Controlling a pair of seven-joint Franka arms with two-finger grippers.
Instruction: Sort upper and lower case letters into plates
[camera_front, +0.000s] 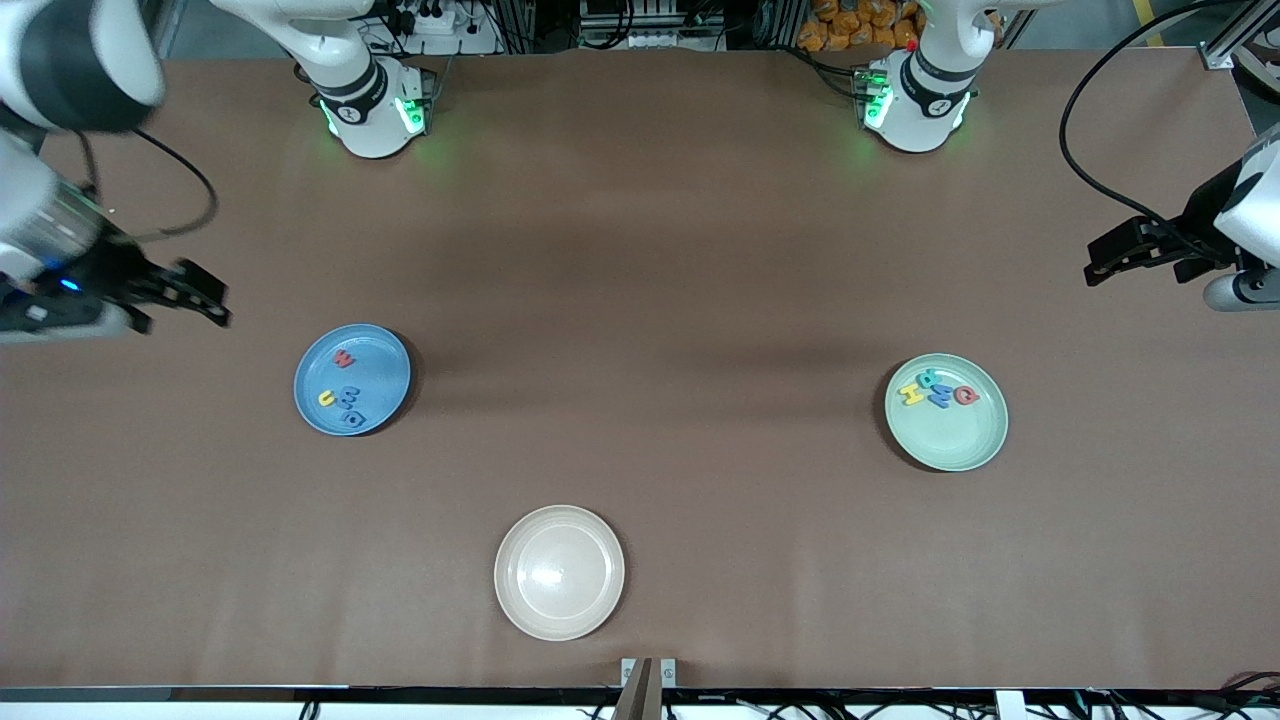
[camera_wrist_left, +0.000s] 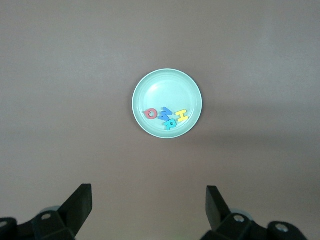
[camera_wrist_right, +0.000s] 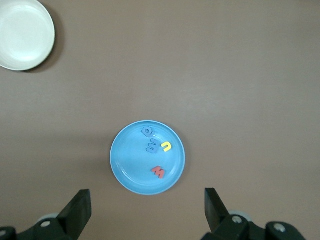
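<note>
An empty cream plate (camera_front: 559, 572) sits nearest the front camera; both grippers, left (camera_front: 1100, 262) and right (camera_front: 205, 295), hover with fingers spread wide, holding nothing.

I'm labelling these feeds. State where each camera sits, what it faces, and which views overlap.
Front view: high across the table, facing both arm bases; shows the blue plate, green plate and cream plate.
Left wrist view: looks down past the open left gripper at the green plate.
Right wrist view: down past the open right gripper at the blue plate.
Front shares each plate.
</note>
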